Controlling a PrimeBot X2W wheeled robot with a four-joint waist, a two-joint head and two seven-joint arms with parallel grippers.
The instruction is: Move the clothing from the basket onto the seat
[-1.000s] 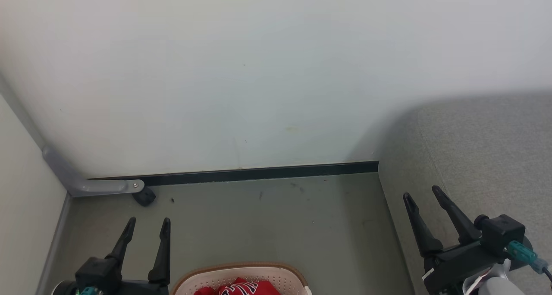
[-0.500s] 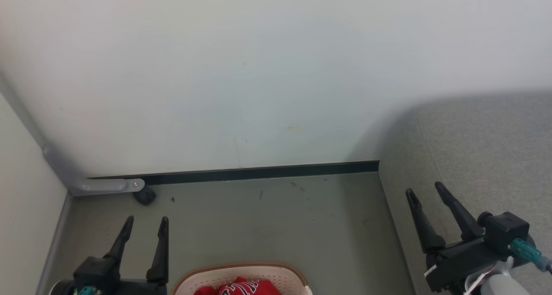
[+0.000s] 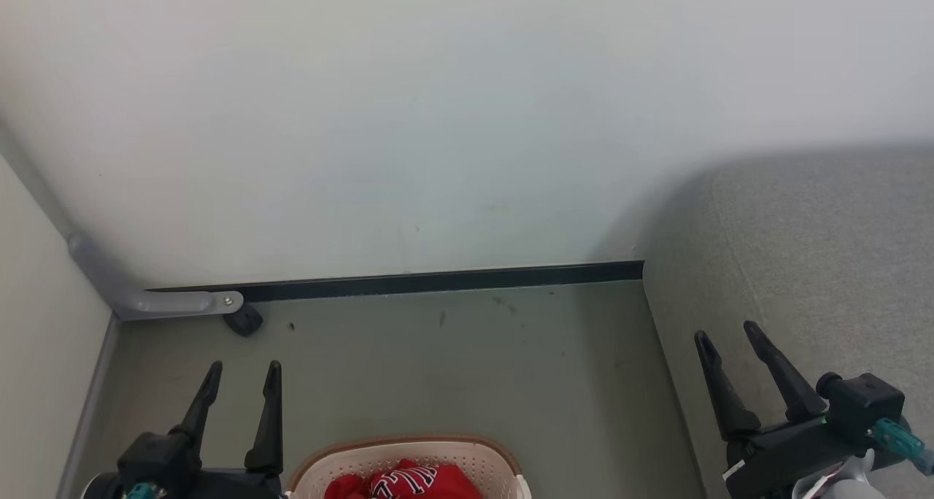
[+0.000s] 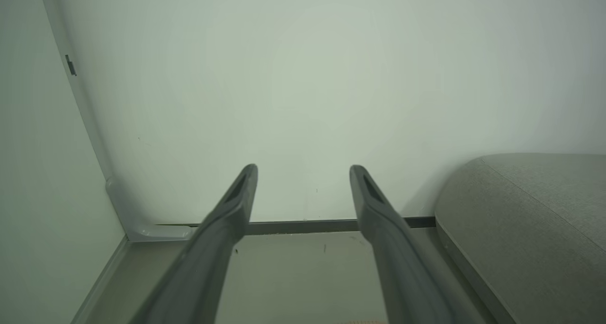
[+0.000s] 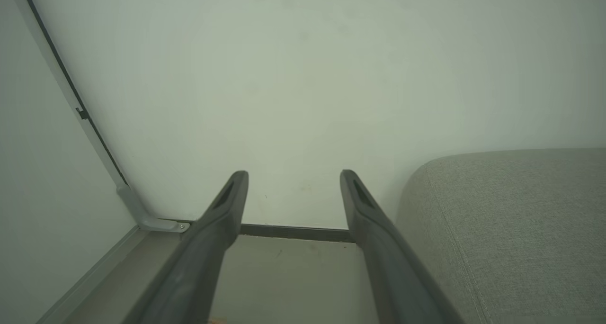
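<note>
The cream basket (image 3: 467, 459) with its brown rim pokes up from the bottom edge of the head view, red clothing (image 3: 408, 481) with block lettering bunched inside it. To its left my left gripper (image 3: 244, 369) stands open and empty above the floor, seen from its own wrist as the left gripper (image 4: 303, 168) with spread fingers. The grey seat (image 3: 810, 265) fills the right side, also the seat (image 4: 530, 229) and the seat (image 5: 511, 220). My right gripper (image 3: 726, 331) is open and empty over the seat's left edge, its wrist view showing the right gripper (image 5: 293, 174) aimed at the wall.
A pale wall (image 3: 438, 120) with a dark skirting strip (image 3: 438, 281) closes the back. A grey bracket (image 3: 157, 302) and a small black caster (image 3: 244, 322) sit in the left corner. Grey-green floor (image 3: 452, 368) lies between basket, wall and seat.
The whole head view has shifted slightly, showing a little more of the basket. The right gripper sits a bit lower and further right in view than before. Both stay open.
</note>
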